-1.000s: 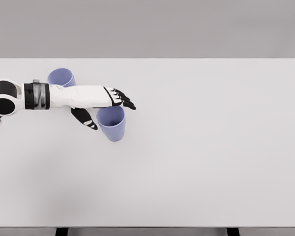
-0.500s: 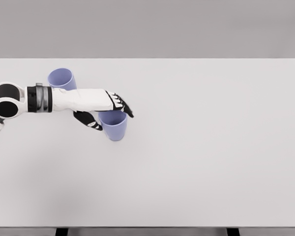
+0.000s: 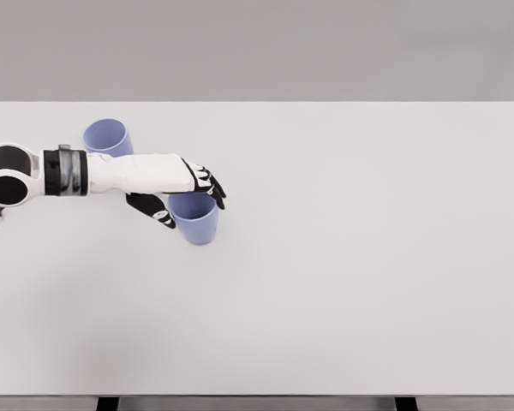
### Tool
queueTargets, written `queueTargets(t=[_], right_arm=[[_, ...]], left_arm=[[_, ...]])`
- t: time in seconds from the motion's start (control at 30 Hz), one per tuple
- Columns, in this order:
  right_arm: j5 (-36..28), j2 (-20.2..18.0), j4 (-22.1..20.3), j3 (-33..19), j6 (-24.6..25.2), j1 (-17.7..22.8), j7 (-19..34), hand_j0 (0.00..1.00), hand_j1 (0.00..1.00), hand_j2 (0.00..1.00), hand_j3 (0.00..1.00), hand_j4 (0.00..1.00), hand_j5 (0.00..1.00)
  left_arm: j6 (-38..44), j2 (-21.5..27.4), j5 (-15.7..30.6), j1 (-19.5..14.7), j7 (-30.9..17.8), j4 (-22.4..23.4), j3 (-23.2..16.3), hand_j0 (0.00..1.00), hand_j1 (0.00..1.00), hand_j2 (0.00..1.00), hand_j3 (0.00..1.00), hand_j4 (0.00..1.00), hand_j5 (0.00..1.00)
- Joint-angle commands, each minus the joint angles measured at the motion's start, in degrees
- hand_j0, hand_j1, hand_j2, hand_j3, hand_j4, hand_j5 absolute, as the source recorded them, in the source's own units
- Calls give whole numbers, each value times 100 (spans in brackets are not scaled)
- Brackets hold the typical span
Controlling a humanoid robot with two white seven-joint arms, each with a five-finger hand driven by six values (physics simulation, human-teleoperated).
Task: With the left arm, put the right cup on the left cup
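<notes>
Plain grey wall at the back, and a big white table (image 3: 343, 257) filling pretty much the whole head view, with dark bits of its legs poking out along the near edge. All the action is over on the left half. The left arm (image 3: 111, 171) reaches in from the left edge, white shell with a dark band near the elbow end of the forearm and a black round joint right at the border, stretched out nearly level toward the right. The left hand (image 3: 182, 193) is closed around the rim of the right cup (image 3: 195, 219), a lavender-blue tumbler standing upright with its open mouth up: the black fingers (image 3: 211, 183) curl over the far side of the rim and the thumb (image 3: 154, 210) comes round the left, nearer side, so the cup is pinched between them. Whether the cup's base is sitting on the table or just off it, I honestly can't tell from this angle. The left cup (image 3: 108, 136), same colour and shape, stands upright further back and to the left, partly hidden behind the forearm, clearly apart from the held one.
</notes>
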Motion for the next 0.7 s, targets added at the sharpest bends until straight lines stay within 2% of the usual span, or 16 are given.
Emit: queueTargets(t=[0.0, 0.2, 0.47, 0.67], right_arm=[[4, 0, 1, 0, 2, 9, 2, 100, 100, 100, 100, 100, 100], [-5, 0, 1, 0, 2, 9, 2, 100, 100, 100, 100, 100, 100], [-5, 0, 1, 0, -7, 9, 2, 100, 100, 100, 100, 100, 100], [-5, 0, 1, 0, 2, 9, 2, 100, 100, 100, 100, 100, 100]], left_arm=[[14, 23, 72, 0, 2, -31, 45, 62, 62, 62, 62, 62, 62], [14, 462, 432, -158, 2, -215, 89, 59, 59, 59, 59, 59, 59], [14, 1025, 915, -562, 2, -294, 168, 59, 59, 59, 59, 59, 59], [14, 1113, 1003, -747, 2, -259, 256, 59, 59, 59, 59, 59, 59]])
